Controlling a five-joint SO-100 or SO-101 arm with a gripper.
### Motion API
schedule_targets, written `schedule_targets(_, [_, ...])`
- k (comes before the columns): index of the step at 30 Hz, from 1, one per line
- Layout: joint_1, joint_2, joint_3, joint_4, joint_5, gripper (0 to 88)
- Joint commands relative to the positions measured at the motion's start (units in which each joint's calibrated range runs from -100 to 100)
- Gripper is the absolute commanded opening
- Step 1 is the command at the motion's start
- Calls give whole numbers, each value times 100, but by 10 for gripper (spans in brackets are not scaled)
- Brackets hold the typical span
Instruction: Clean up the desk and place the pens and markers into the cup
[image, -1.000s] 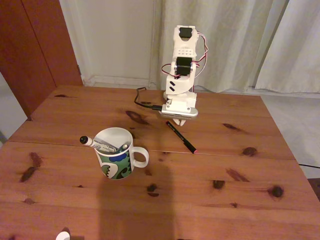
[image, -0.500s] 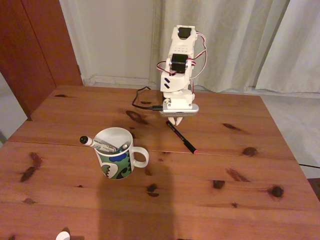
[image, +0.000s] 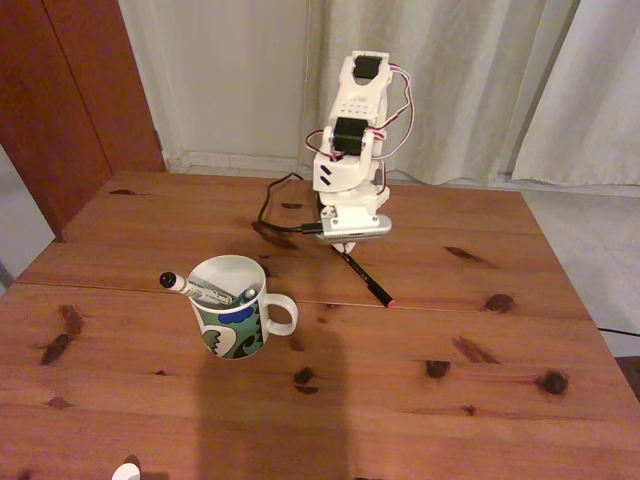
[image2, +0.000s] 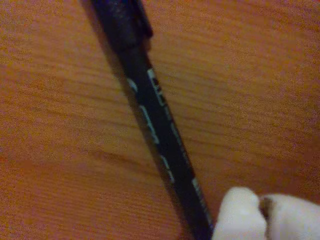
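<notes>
Raised white plastic gripper shut beside slim black pen, grainy desk

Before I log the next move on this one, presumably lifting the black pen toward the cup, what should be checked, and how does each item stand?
1. Gripper at the black pen: ok, it sits over the pen's far end in the fixed view.
2. Grip closed on the pen: not ok; the wrist view shows the white fingertips shut beside the barrel, not around it.
3. Pen off the desk: not ok, it lies flat.
4. Cup upright: ok.
5. Room in the cup: ok, though two pens already lean inside.
6. Path to the cup: ok, bare wood between.
</notes>
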Motion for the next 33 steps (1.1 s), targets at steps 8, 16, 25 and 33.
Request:
schedule_targets(8, [-206,107,94,-81,35,187])
schedule_targets(16, [-528,140,283,-90,-12,187])
schedule_targets(25, [-592,587,419,-821,-23,186])
schedule_targets(33, [-560,844,247,-924,-23,185])
